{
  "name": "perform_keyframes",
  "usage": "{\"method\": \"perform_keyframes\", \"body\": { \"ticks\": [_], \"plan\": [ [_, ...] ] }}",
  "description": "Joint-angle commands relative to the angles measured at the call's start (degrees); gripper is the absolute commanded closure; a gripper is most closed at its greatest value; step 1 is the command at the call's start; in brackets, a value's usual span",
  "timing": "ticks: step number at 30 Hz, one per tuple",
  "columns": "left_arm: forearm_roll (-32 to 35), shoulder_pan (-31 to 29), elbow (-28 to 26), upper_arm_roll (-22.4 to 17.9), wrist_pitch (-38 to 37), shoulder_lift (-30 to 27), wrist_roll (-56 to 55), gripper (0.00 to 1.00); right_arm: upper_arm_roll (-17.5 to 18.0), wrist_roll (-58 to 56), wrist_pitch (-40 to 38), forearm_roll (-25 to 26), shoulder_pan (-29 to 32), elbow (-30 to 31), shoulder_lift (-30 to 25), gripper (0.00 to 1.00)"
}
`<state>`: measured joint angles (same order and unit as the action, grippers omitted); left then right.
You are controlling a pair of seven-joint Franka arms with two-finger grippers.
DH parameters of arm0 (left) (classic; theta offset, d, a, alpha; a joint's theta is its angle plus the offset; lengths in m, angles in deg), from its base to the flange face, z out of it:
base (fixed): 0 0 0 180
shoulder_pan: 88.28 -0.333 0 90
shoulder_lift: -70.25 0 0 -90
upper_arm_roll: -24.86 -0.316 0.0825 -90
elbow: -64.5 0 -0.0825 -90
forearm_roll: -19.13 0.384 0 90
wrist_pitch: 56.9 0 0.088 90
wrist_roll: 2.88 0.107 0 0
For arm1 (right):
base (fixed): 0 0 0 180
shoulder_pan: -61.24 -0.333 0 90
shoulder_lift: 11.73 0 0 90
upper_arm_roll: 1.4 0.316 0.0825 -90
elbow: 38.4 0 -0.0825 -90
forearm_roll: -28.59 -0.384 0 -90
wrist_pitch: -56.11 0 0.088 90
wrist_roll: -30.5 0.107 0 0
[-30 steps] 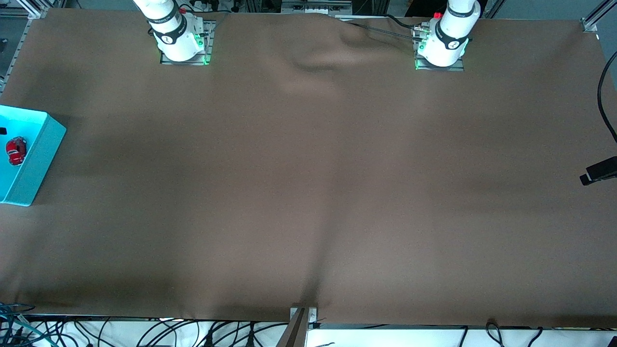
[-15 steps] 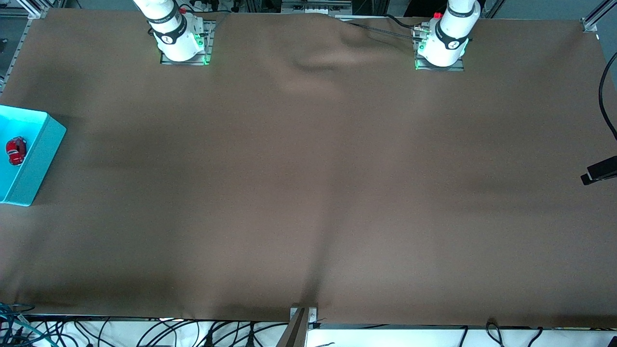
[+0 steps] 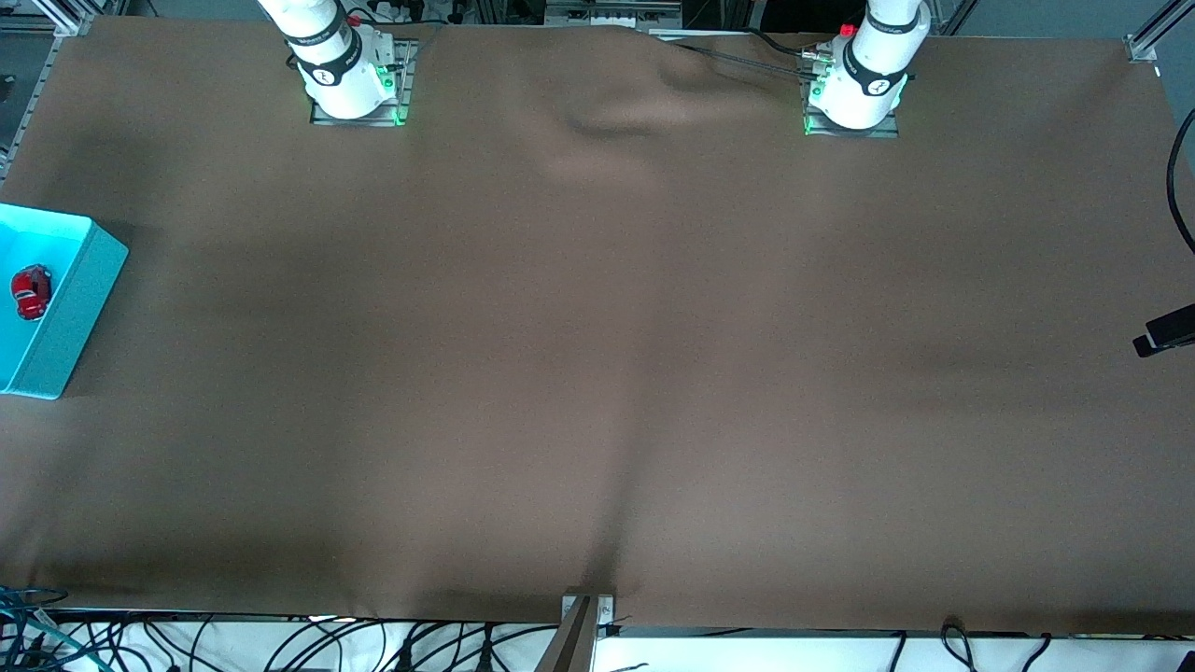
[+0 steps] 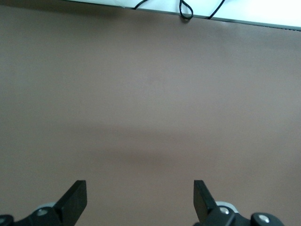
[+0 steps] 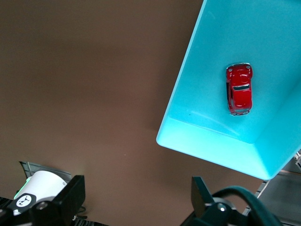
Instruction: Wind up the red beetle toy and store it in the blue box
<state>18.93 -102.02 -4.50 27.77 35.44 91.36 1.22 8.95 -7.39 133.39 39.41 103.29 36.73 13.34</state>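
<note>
Resting unmoved in the blue box (image 3: 65,308), the red beetle toy (image 3: 30,291) is stored; left end effector (image 4: 140,202) and right end effector (image 5: 136,197) are both hanging released, empty, right one above the box.

Soft, dim, even light on the brown counter (image 3: 597,373); broad faint shadow bands cross the middle of the frame. Green glow at the arm bases along the top edge. No glare; focus sharp.
</note>
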Motion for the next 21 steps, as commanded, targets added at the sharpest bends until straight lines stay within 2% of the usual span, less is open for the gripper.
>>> {"method": "perform_keyframes", "body": {
  "ticks": [1,21],
  "plan": [
    [-0.68,-0.33,1.32,0.16,-0.59,0.6,1.7,0.0,2.47,4.22,-0.46,-0.71,0.84,7.48,-7.04,0.0],
    [-0.59,-0.5,1.94,-0.01,-0.59,0.51,1.79,0.0,11.44,9.32,-2.75,-1.15,0.75,10.65,-11.35,0.0]
  ]
}}
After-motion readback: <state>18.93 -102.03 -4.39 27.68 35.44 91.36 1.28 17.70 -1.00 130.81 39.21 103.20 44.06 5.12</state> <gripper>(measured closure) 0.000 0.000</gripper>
